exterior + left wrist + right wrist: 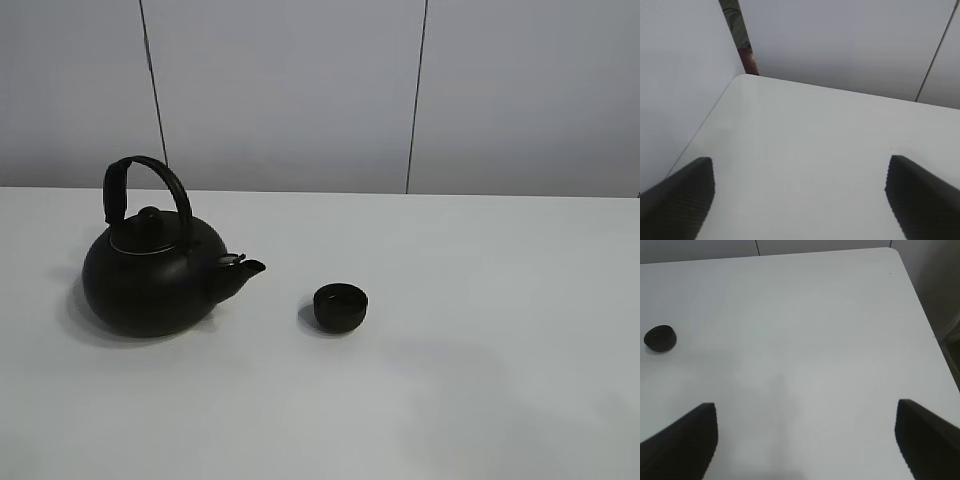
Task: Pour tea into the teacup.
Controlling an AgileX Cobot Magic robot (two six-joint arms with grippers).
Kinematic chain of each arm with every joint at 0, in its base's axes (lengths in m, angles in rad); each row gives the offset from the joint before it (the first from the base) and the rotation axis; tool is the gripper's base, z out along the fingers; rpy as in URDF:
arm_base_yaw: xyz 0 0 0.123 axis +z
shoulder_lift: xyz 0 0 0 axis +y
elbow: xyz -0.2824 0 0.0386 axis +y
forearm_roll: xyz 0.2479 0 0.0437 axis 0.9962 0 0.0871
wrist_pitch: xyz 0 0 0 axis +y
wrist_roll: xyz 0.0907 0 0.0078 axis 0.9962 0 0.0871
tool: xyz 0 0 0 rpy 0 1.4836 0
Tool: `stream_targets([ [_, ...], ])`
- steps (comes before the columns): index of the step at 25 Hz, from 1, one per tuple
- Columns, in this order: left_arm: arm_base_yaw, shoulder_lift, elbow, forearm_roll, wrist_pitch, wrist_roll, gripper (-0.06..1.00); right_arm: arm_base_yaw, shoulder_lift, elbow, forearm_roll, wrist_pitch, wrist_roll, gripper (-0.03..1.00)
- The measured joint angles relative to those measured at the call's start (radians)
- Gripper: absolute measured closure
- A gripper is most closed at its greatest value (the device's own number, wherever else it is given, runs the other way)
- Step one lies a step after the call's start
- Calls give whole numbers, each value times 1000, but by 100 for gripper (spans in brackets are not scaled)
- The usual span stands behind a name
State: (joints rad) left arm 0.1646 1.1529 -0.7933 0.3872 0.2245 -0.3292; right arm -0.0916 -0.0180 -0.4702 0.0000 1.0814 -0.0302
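The teacup [341, 306], small, round and matte black, stands upright on the white table [470, 400] near the middle. To its left sits the big black kettle [150, 280], handle arched up and spout pointing toward the cup, a short gap between them. Neither arm shows in the exterior high view. My left gripper [800, 165] is open above a bare corner of the table, with nothing between its fingers. My right gripper [805, 405] is open too, over bare table, and the teacup [660, 338] lies well away from it at the frame's edge.
Grey wall panels [300, 90] rise behind the table's back edge. The left wrist view shows a rounded table corner [742, 77] against the wall. The right wrist view shows another table corner [892, 252] and the side edge.
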Motion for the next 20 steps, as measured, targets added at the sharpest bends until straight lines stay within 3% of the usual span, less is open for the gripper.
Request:
stream_targets([
  [6, -30, -198, 0, -152, 240, 43, 27, 0, 0, 0, 0, 0, 0, 31],
  [12, -152, -550, 3, -176, 493, 182, 27, 0, 0, 0, 0, 0, 0, 31],
  [16, -218, -820, 91, -182, 657, 202, 27, 0, 0, 0, 0, 0, 0, 31],
  [20, -226, -1052, 203, -241, 771, 202, 27, 0, 0, 0, 0, 0, 0, 31],
])
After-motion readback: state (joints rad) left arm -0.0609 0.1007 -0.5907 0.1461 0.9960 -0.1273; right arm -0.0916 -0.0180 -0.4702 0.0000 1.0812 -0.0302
